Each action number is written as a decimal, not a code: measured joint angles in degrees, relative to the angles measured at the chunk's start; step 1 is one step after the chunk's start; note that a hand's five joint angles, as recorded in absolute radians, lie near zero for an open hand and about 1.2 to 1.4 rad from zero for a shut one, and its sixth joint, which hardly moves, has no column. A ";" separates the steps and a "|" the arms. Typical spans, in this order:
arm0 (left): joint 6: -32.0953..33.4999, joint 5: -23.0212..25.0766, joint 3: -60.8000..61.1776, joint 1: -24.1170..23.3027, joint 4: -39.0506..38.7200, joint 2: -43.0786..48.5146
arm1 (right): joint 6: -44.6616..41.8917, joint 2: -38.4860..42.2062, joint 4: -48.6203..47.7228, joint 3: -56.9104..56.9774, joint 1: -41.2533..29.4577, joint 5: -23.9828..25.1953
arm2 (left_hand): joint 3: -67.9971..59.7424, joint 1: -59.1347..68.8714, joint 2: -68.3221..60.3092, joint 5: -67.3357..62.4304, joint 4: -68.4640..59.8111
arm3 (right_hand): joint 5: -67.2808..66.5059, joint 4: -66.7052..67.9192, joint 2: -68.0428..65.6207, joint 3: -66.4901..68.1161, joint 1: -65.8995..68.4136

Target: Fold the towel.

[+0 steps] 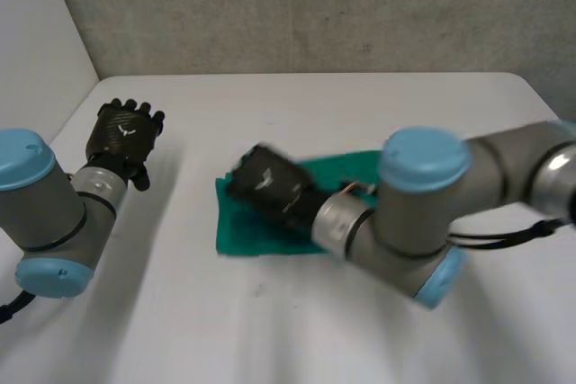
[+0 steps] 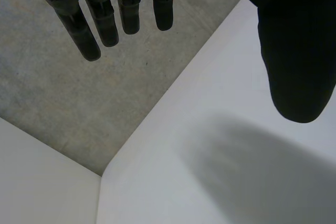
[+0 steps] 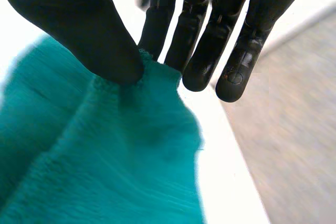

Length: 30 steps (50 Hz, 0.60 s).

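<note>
My right hand (image 1: 270, 188) lies over the teal towel (image 1: 245, 233), which sits near the middle of the white surface (image 1: 360, 105), a little toward 5 o'clock. In the head view my fingertips reach the towel's 10 o'clock corner. My right wrist view shows the grip closer. My thumb (image 3: 84, 24) is pressed onto the edge of the cloth at that corner. My straight fingers (image 3: 202, 51) stand just behind it, and the nearest one meets the cloth from the other side. So the hand is clamped on the towel in a pinch of thumb against finger. From the pinch the cloth drops away under my palm in soft ridges.

Much of the towel is hidden. In the head view my right wrist and forearm cross it from 4 o'clock and cover its middle. That leaves the strip along its 7 o'clock side and a patch at its 1 o'clock corner. I cannot tell whether it is already doubled over.

My left hand (image 1: 124, 134) is well apart from the towel, off at 9 o'clock of it, near the surface's left edge. Its fingers (image 2: 100, 22) are straight and spread from the thumb, holding nothing. Beyond its fingertips are a corner of the surface and a grey speckled wall (image 2: 63, 103).
</note>
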State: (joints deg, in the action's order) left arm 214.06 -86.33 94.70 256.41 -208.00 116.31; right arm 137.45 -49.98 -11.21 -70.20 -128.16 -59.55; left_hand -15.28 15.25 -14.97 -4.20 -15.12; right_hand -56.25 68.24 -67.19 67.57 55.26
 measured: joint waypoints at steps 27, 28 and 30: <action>-14.78 0.33 -10.00 -14.36 2.31 2.82 | 25.15 -8.12 5.94 -13.93 13.57 -20.39 | 0.00 0.00 0.00 0.30 0.01 | 52.87 -55.26 54.75 -55.59 -43.89; -15.40 0.31 -10.55 -14.83 3.02 3.20 | 25.29 -8.08 6.33 -14.67 14.51 -20.33 | 0.00 0.00 0.00 0.30 0.00 | 52.23 -54.60 53.78 -54.53 -43.25; -16.38 0.25 -11.51 -15.57 4.52 3.93 | 25.31 -7.93 6.91 -16.00 16.16 -20.16 | 0.00 0.00 0.00 0.30 0.00 | 49.11 -51.34 50.19 -51.03 -40.58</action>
State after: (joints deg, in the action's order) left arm 197.68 -86.09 83.19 240.84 -203.48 120.24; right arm 162.76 -57.91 -4.30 -86.20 -111.99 -79.72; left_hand -15.28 15.25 -14.97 -3.90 -15.12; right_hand -7.14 16.90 -17.00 16.54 14.68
